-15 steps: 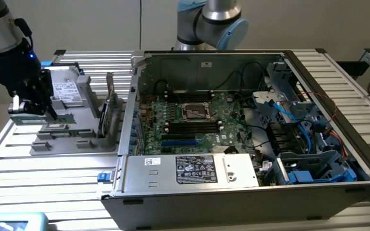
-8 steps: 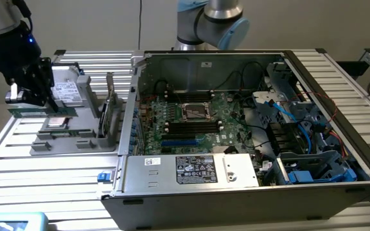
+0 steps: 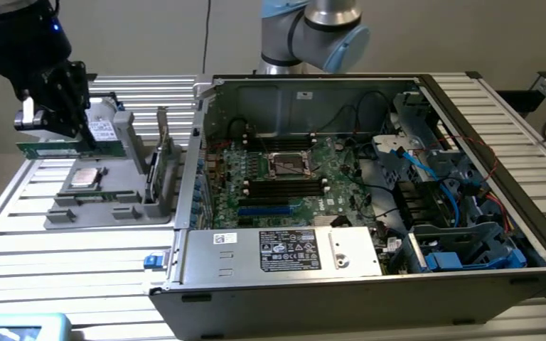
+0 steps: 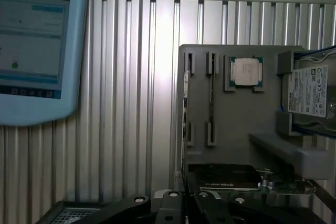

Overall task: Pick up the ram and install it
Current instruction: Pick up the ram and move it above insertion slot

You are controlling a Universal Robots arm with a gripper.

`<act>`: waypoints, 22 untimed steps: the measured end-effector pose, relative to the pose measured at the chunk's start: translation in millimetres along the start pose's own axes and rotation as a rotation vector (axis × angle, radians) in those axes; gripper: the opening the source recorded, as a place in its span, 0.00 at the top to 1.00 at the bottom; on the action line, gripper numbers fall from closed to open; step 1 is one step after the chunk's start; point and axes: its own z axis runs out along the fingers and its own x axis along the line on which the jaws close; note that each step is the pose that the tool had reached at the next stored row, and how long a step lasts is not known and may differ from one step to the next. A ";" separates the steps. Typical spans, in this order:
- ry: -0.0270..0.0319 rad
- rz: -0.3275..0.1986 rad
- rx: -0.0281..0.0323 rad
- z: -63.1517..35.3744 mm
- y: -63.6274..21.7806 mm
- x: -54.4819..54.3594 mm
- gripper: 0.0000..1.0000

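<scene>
The ram (image 3: pixel 72 150), a thin green stick, hangs level in the air above the grey parts fixture (image 3: pixel 111 206) at the exterior view's left. My gripper (image 3: pixel 65 138) is shut on it from above. In the wrist view the ram (image 4: pixel 283 186) shows nearly edge-on as a thin upright strip, just beyond my gripper (image 4: pixel 191 202). The open computer case (image 3: pixel 368 284) lies well off to the exterior view's right. Inside it is the motherboard (image 3: pixel 283 170) with black memory slots (image 3: pixel 283 187) beside the processor socket.
The fixture (image 4: pixel 236 124) holds a square silver processor (image 4: pixel 244 72), a hard drive (image 4: pixel 310 92) and an upright expansion card (image 3: pixel 164 167). A blue-framed tablet (image 4: pixel 31 51) lies on the slatted aluminium table (image 4: pixel 131 103). Cables and blue drive bays (image 3: pixel 463 241) crowd the case's right side.
</scene>
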 end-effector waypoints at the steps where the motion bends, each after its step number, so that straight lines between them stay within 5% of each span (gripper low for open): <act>1: -0.0009 0.000 0.0002 -3.6 -4.6 0.0 0.87; 12: -0.0112 0.000 0.0001 -36.5 -55.6 0.2 0.87; 22: -0.0199 0.000 -0.0042 -40.1 -101.3 0.6 0.87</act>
